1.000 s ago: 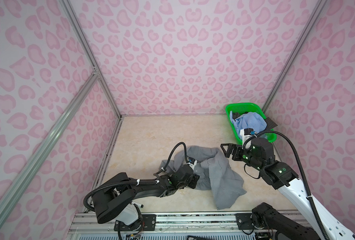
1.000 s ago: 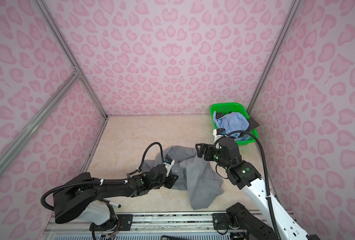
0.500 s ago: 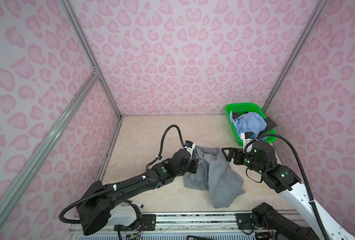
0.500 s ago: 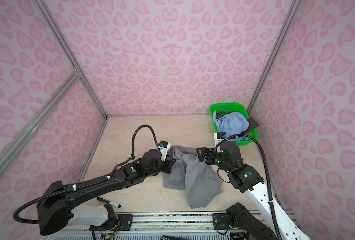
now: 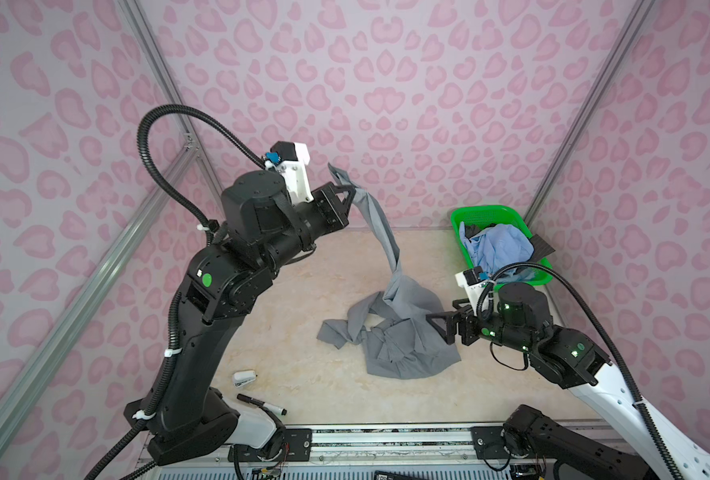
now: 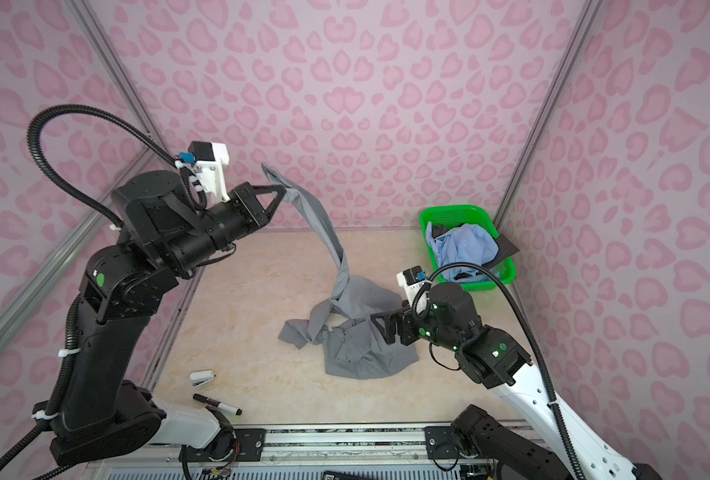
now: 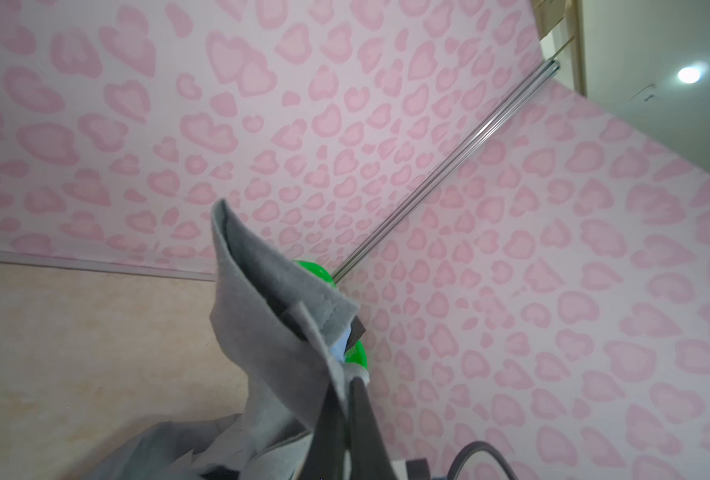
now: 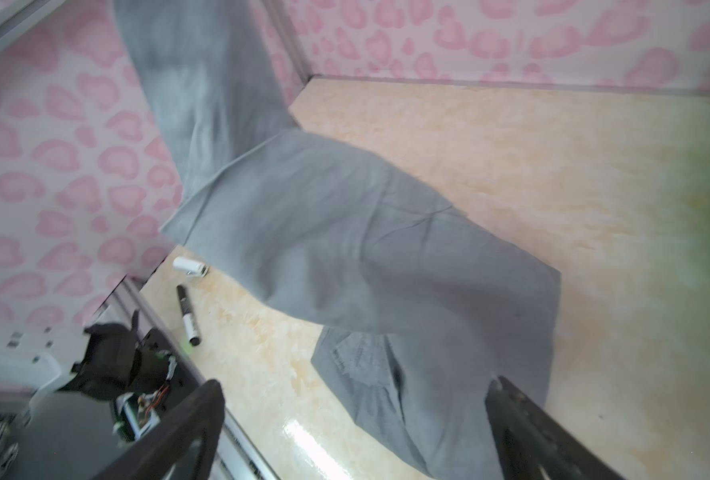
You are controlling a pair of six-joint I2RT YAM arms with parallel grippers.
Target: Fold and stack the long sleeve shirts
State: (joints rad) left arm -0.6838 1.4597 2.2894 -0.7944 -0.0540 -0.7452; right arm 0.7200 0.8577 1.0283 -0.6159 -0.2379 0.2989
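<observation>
Grey shirt (image 5: 403, 349) lies crumpled on the table (image 5: 303, 270) in both top views. My left gripper (image 5: 351, 192), raised high, is clamped on one sleeve end and holds it up. My right gripper (image 5: 438, 330) hovers low beside the heap, jaws wide apart, in front of the green basket (image 5: 486, 209). In the left wrist view my fingers (image 7: 363, 424) pinch the cloth. In the right wrist view a marker (image 8: 189, 316) lies near the shirt.
</observation>
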